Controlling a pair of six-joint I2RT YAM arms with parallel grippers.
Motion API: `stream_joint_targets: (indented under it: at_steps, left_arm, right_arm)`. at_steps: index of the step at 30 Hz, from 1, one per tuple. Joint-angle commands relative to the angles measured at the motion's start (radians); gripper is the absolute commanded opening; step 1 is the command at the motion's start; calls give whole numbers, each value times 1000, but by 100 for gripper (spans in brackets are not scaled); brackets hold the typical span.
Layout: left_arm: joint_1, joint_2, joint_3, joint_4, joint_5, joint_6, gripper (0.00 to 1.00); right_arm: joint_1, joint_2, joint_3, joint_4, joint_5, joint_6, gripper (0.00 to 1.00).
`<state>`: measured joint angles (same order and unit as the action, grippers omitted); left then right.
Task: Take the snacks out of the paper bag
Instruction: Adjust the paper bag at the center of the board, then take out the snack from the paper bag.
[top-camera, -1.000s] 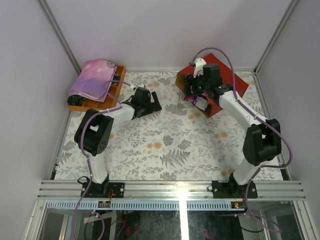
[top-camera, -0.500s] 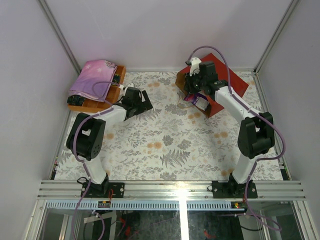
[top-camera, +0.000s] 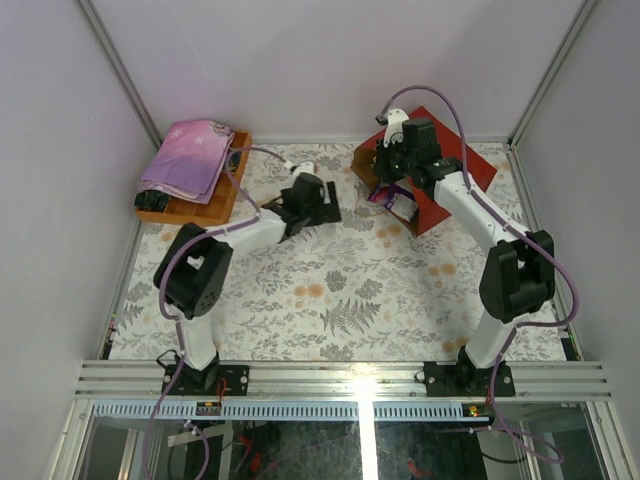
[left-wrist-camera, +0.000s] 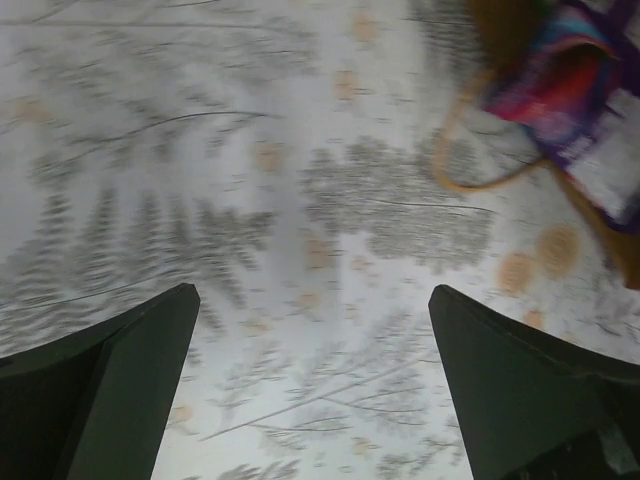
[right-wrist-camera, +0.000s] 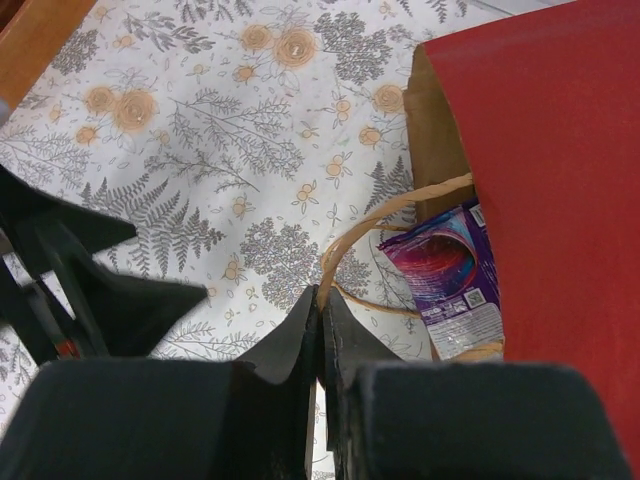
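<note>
Nearest to me over the floral tablecloth (top-camera: 330, 300), the left gripper (left-wrist-camera: 310, 300) hangs with its jaws spread wide and nothing between them. Its wrist cam is pretty blurry.

Just past it is the right gripper (right-wrist-camera: 321, 300). Its jaws are pinched tight on the yellowish cord handle (right-wrist-camera: 395, 207), right at the mouth of the paper bag (right-wrist-camera: 560, 150).

The bag lies on its side at the far right of the table, red outside and brown kraft inside, with the mouth facing the left gripper.

One snack shows: a glossy purple packet (right-wrist-camera: 450, 270) poking out of the mouth, lying inside the loop of the handle. It has a white panel with small print and what looks like a barcode, but it's too tiny for me to read, so I can't give a brand. I can't see deeper into the bag.

Way over at the far left, a folded pink-purple cloth (top-camera: 188, 158) sits on a wooden tray (top-camera: 215, 208), well apart from the bag.
</note>
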<state>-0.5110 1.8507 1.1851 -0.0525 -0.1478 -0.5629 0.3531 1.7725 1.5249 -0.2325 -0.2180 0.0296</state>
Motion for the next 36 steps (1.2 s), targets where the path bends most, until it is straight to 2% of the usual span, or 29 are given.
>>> stream_joint_targets:
  at_steps: [1,5,11,15,18,23,27,36]
  left_arm:
    - [-93,57,127,-27,-127,96,100]
    - [-103,117,208,-22,-75,85,100]
    - [-138,281,388,-41,-118,144,100]
    - [-138,322,437,18,16,126,99]
    - [-138,355,469,60,98,104,88]
    - [-138,434,565,40,136,64,71]
    - [-138,490,615,54,155,34,71]
    - [-129,642,823,-64,85,-9,73]
  right_arm:
    - [-1,-78,55,13,19,38,0]
    - [-25,-101,54,12,12,69,0]
    - [-74,-103,46,20,-56,126,0]
    - [-84,-104,28,30,-66,132,0]
    - [-93,-104,17,40,-77,137,0]
    - [-104,-129,6,55,-100,149,0]
    - [-111,-135,-7,69,-115,157,0]
    - [-122,-156,-51,95,-138,167,0]
